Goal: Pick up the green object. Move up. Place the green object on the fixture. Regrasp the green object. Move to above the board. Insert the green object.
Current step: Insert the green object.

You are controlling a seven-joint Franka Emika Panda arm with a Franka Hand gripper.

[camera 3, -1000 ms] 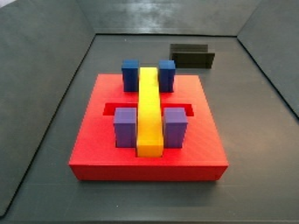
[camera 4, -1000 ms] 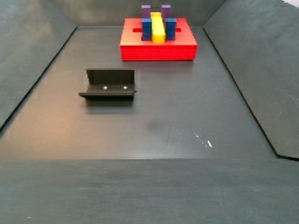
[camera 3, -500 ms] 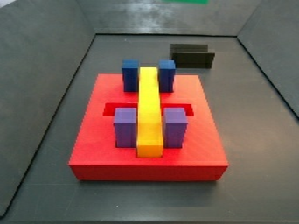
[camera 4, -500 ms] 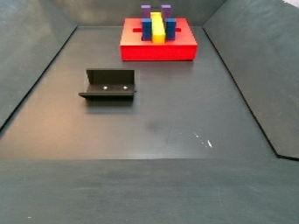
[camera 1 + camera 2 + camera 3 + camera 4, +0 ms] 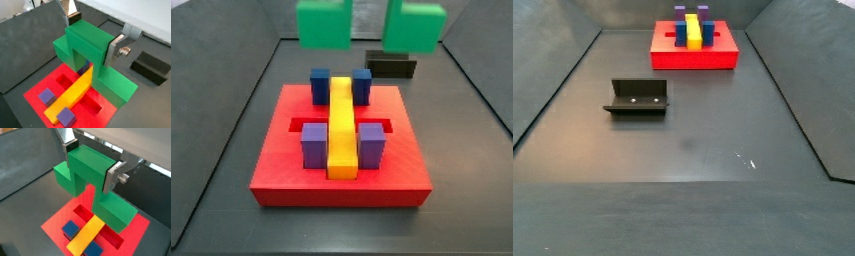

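My gripper [image 5: 93, 36] is shut on the green object [image 5: 87, 47], a stepped block whose two legs hang down; both wrist views show it [image 5: 90, 173]. The silver fingers [image 5: 115, 51] press its two sides. It hangs in the air above the red board [image 5: 37, 90], over the yellow bar [image 5: 73, 95]. In a side view its two green legs [image 5: 325, 22] show at the upper edge, above the board's far end [image 5: 291, 170]; the gripper itself is out of that view. The fixture [image 5: 637, 98] stands bare on the floor, apart from the board [image 5: 694, 58].
The board bears two blue blocks [image 5: 321, 85], two purple blocks [image 5: 313, 145] and open slots [image 5: 81, 214] beside the bar. The fixture also shows behind the board [image 5: 392, 66]. Dark bin walls [image 5: 238, 90] slope up around the floor.
The green object has come down into the top of a side view; one second ago it was out of that view. Board and fixture have not moved.
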